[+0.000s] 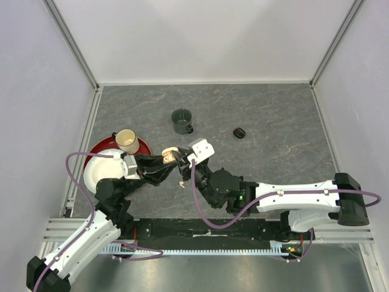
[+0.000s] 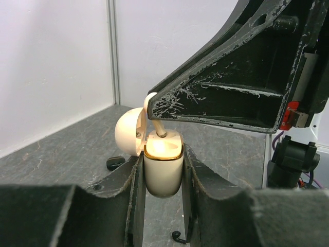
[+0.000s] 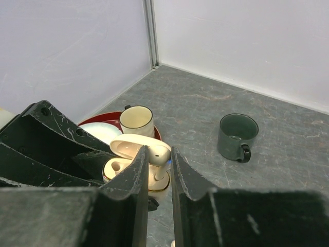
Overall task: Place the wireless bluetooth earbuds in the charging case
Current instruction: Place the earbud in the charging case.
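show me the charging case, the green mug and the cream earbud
cream charging case [image 2: 163,174], left wrist view, front of its body
dark green mug [image 3: 230,148], right wrist view, outer wall
cream earbud [image 2: 159,128], left wrist view, its stem

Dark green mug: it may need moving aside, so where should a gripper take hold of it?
Probably the rim, from above, pinching the wall on the side away from the small handle. The dark green mug stands upright, mouth open, with bare table around it, so a top approach looks unobstructed.
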`<state>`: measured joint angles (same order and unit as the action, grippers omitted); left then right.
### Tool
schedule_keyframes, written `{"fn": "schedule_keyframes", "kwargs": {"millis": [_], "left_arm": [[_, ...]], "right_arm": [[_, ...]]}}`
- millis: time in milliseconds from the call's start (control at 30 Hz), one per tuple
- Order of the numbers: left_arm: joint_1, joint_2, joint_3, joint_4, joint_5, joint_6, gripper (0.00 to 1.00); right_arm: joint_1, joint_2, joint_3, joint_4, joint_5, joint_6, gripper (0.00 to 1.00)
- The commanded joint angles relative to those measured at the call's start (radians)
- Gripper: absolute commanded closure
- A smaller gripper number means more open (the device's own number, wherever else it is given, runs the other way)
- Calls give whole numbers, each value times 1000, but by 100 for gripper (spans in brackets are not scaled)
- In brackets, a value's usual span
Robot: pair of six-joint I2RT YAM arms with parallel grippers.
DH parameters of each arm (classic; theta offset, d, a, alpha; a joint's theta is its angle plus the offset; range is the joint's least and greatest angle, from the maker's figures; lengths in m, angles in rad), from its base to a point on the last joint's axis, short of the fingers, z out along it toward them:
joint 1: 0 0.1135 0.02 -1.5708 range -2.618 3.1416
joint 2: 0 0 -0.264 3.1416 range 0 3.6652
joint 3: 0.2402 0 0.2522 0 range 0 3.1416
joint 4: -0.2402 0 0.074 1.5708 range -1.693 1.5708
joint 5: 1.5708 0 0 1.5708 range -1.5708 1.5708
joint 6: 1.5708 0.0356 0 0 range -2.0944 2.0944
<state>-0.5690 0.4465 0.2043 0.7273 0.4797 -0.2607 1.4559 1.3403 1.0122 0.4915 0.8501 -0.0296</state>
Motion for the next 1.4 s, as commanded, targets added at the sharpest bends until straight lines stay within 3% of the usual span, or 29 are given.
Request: {"fn": "schedule_keyframes", "kwargs": {"millis": [0,400,1200,1367], "left_arm": [[0,-9,43,49,-24,8,98],[0,-3,46,57,-55,9,98],[0,-9,46,61,-116,-6,98],[0,-3,46,63,-105,-8,98]], "right_arm": [[-12,-27,14,-19,-26,-33,100],[-12,-32,12,-152,-175,-43,100],[-9,-30,-9,-202,-210,-73,99],[-9,-21,2,-199,-197,-47,91]]}}
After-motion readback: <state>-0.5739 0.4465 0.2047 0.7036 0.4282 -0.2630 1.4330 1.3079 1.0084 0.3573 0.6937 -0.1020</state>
